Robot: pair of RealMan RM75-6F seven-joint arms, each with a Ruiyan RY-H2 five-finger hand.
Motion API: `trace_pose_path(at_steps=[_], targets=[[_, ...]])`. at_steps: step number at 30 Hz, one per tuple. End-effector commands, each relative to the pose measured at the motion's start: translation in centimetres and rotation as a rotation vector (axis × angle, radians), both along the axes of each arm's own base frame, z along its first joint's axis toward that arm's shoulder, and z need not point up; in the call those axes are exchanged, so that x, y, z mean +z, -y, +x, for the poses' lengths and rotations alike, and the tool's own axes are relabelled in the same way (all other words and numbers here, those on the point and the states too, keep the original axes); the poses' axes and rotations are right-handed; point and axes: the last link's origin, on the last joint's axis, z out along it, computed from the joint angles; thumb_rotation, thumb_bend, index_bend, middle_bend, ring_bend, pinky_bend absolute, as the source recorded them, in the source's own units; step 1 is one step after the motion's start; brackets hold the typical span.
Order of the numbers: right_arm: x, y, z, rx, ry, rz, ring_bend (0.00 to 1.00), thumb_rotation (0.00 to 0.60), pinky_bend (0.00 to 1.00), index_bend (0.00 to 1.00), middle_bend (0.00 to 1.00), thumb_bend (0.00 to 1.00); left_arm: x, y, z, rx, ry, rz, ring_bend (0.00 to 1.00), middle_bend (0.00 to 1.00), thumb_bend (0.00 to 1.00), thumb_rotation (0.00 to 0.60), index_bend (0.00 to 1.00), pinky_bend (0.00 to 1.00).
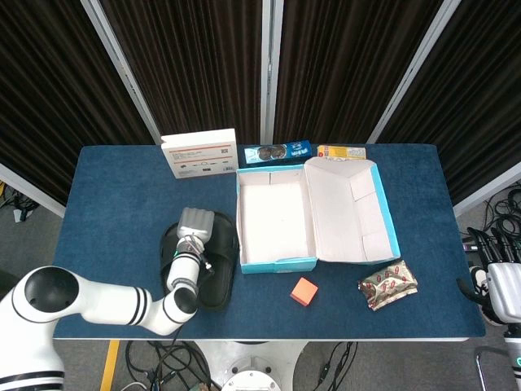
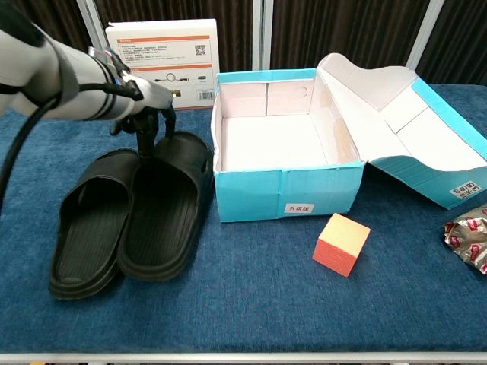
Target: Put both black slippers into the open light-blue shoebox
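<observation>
Two black slippers lie side by side left of the open light-blue shoebox (image 2: 285, 194), whose floor is bare. My left hand (image 2: 141, 106) reaches down at their far ends and grips the strap of the slipper nearer the box (image 2: 163, 220). That slipper is raised at its far end and overlaps the edge of the outer slipper (image 2: 84, 236). Whether the outer strap is also held I cannot tell. In the head view the left hand (image 1: 194, 224) covers the slippers (image 1: 218, 281) beside the shoebox (image 1: 277, 262). My right hand (image 1: 501, 293) hangs off the table's right edge, its fingers unclear.
An orange cube (image 2: 342, 243) sits in front of the box. A foil snack packet (image 2: 468, 239) lies at the right. A white carton (image 2: 161, 55) stands behind the slippers. Two biscuit packs (image 1: 278, 151) (image 1: 341, 151) lie behind the box; its lid (image 2: 403, 122) lies open to the right.
</observation>
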Motion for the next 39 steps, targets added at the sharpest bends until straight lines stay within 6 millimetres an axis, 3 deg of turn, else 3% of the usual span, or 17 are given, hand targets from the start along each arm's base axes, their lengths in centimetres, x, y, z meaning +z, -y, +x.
trace_pose_path(at_steps=[1,10,15,24,30,39], targets=[[0.0,0.0,0.1,0.003,0.000,0.002,0.00,0.600,0.09,0.05,0.14,0.13,1.4,0.1,-0.2,-0.010,0.013,0.049,0.86,0.60,0.00,0.600,0.49,0.72],[-0.1,0.0,0.3,0.012,0.002,0.004,0.00,0.600,0.09,0.05,0.14,0.13,5.2,0.8,-1.0,-0.017,0.091,0.142,0.86,0.59,0.00,0.600,0.49,0.72],[-0.1,0.1,0.5,0.022,0.002,0.003,0.00,0.600,0.09,0.05,0.14,0.13,8.3,0.9,-1.5,-0.026,0.162,0.222,0.86,0.59,0.00,0.600,0.49,0.73],[0.2,0.3,0.8,0.033,-0.008,-0.004,0.00,0.600,0.09,0.05,0.14,0.13,13.1,-0.5,-2.7,0.007,0.509,0.317,0.86,0.60,0.00,0.600,0.49,0.75],[0.8,0.6,1.4,0.044,-0.026,-0.018,0.00,0.600,0.09,0.05,0.14,0.13,12.0,-2.2,-1.2,-0.007,0.826,0.264,0.85,0.60,0.00,0.600,0.50,0.75],[1.9,0.9,2.5,0.061,-0.056,-0.029,0.00,0.600,0.09,0.05,0.14,0.13,6.6,-5.3,2.6,-0.011,1.080,0.112,0.84,0.61,0.00,0.600,0.50,0.75]])
